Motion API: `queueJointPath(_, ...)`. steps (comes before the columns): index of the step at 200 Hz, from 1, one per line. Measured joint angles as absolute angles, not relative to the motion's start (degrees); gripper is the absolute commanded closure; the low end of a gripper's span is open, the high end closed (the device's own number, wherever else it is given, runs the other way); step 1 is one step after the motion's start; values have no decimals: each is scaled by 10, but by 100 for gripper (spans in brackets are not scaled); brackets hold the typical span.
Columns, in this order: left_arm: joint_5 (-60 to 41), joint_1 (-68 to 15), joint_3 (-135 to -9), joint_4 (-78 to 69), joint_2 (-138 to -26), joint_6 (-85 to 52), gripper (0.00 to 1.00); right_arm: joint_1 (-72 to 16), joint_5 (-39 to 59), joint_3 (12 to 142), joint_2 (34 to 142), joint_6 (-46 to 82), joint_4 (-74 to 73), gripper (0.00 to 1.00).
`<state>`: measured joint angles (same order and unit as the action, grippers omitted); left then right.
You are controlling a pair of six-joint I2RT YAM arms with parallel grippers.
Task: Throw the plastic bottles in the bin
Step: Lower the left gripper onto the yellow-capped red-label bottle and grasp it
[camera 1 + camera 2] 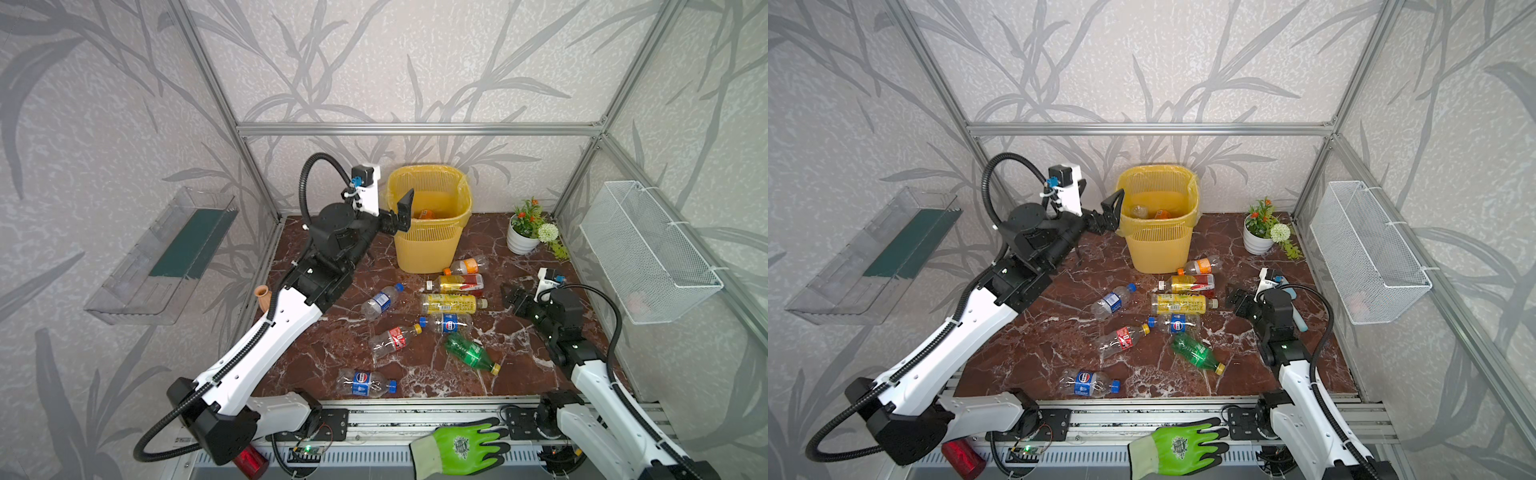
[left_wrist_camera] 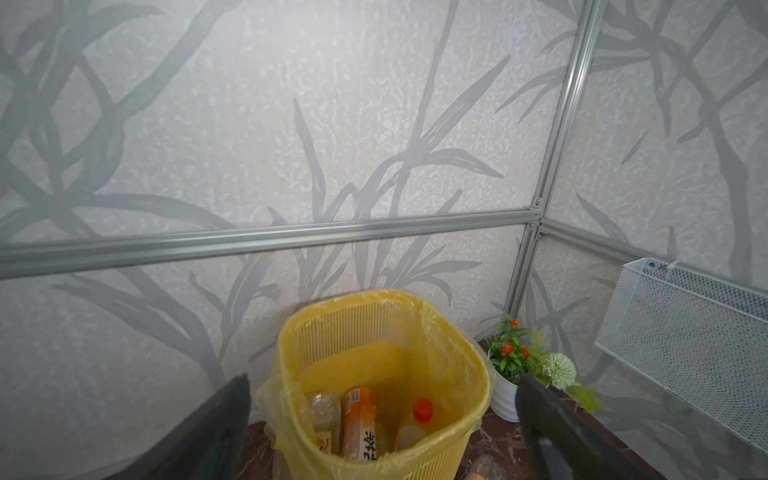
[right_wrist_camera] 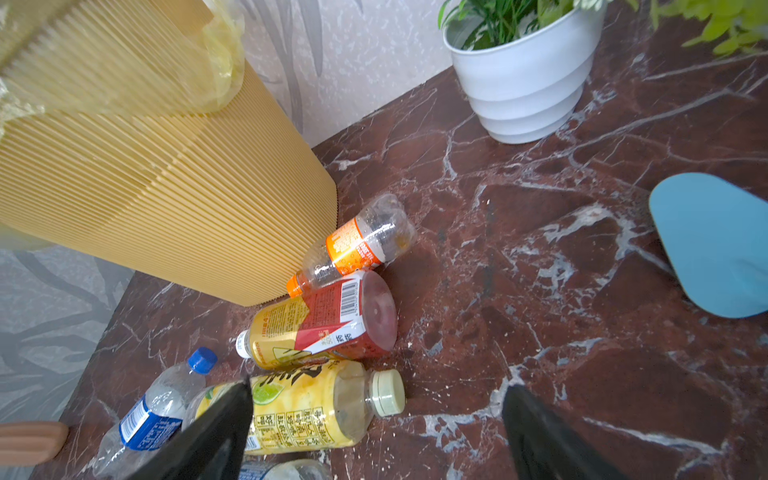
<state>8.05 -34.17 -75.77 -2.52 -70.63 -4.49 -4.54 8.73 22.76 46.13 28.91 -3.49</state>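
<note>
Left wrist view showed the left pincer (image 2: 382, 380) apart, empty, above the bin (image 2: 291, 345), bottles (image 2: 359, 419) lying inside. More bottles lay on the worktop (image 1: 332, 353) before the bin; the right pincer (image 3: 377, 388), apart, needed to straddle the yellow bottle (image 3: 307, 407) squarely at mid-body before closing.

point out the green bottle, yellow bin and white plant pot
green plastic bottle (image 1: 467, 352), in a top view, mid-body
yellow slatted plastic bin (image 1: 428, 249), in a top view, front wall
white ribbed plant pot (image 3: 528, 91), right wrist view, side wall
</note>
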Motion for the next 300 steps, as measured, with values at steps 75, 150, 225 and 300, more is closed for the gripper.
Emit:
queueJointPath(75,92,-344,-536,123,-601,-113,5,-46,117,228,495,316,-41,10)
queueJointPath(150,20,-385,-512,284,-679,-112,13,-47,117,228,510,335,-61,10)
queueJointPath(225,3,-438,-518,370,-786,-70,17,-47,116,228,513,338,-63,10)
queueJointPath(300,-6,-453,-556,379,-878,-35,22,-47,114,228,514,339,-66,10)
